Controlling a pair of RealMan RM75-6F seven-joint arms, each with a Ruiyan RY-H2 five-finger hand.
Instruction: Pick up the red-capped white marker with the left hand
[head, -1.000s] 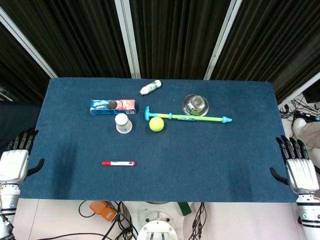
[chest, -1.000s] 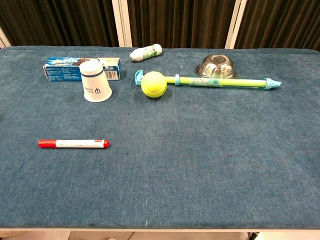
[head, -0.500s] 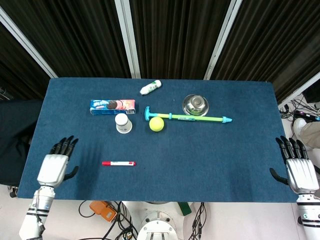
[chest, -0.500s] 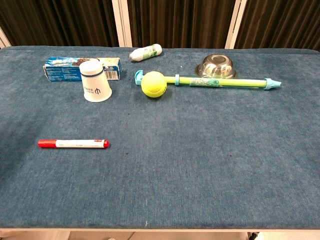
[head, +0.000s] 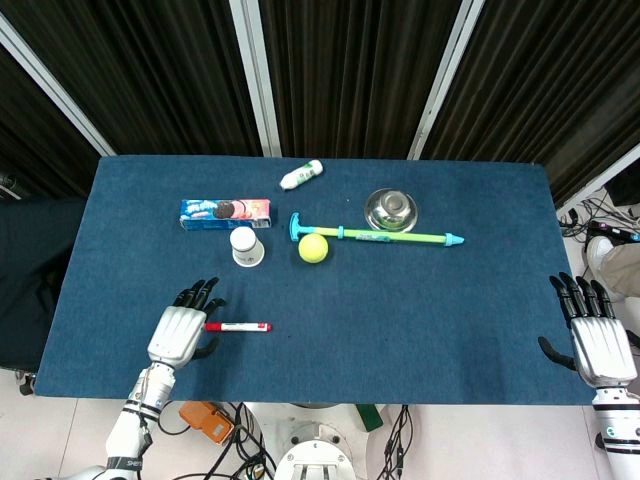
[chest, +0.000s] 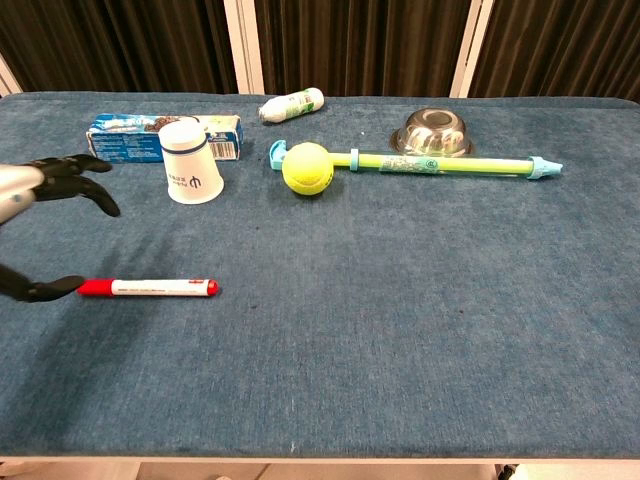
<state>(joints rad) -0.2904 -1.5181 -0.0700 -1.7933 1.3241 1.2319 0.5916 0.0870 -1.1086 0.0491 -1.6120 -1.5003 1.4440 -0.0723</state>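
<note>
2 hands spread, holding nothing: left hand over the marker's red cap, right hand off-table.

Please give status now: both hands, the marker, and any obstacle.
Left hand open, at the marker's red-capped end. Right hand open, at table edge. Marker flat on cloth, not gripped. Nothing blocking; paper cup stands apart.

Robot lab: blue-clothed test table, black curtains, floor cables.

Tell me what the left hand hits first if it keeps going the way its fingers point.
The left hand points up-table and slightly right; past the red-capped white marker at its thumb, the upside-down white paper cup probably comes first, though height is unclear.
</note>
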